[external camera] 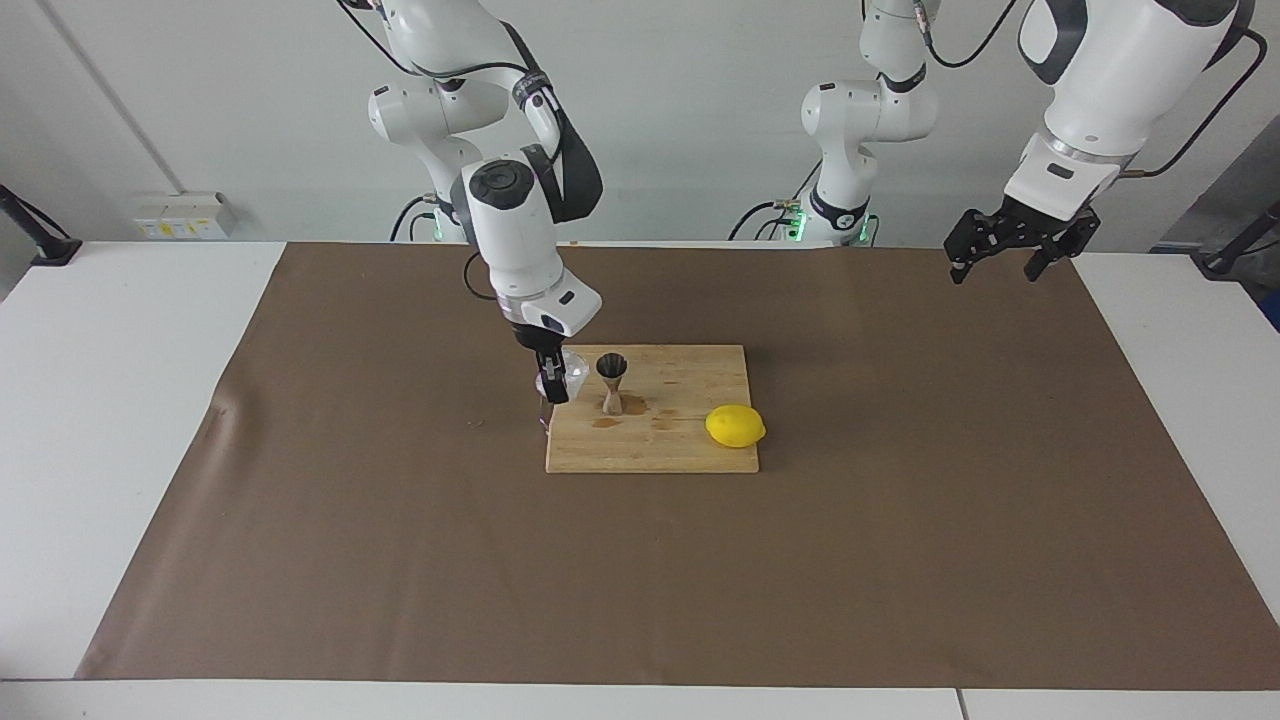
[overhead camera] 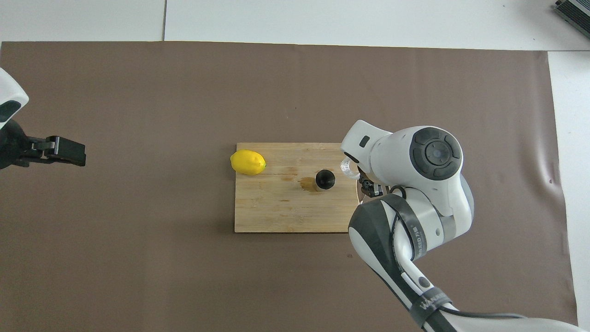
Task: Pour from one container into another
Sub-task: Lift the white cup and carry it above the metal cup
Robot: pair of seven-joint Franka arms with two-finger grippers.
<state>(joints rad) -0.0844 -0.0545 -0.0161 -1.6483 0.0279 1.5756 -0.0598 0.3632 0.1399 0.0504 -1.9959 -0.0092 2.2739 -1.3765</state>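
Holding the glass tumbler clamped in the right gripper over the cutting board edge, beside the jigger. Risk: narrow mouth, liquid overshoots.

Overhead: wrist hides most of the tumbler; the jigger could tip if nudged. Left gripper waits, fingers apart.

The little clear glass is up in the air, pinched in the right gripper. It sits over the edge of the wooden board at the right arm's end, just beside the jigger. The jigger is shiny metal, shaped like two cones joined at a thin middle. It stands upright on the board, its dark mouth open to the top.
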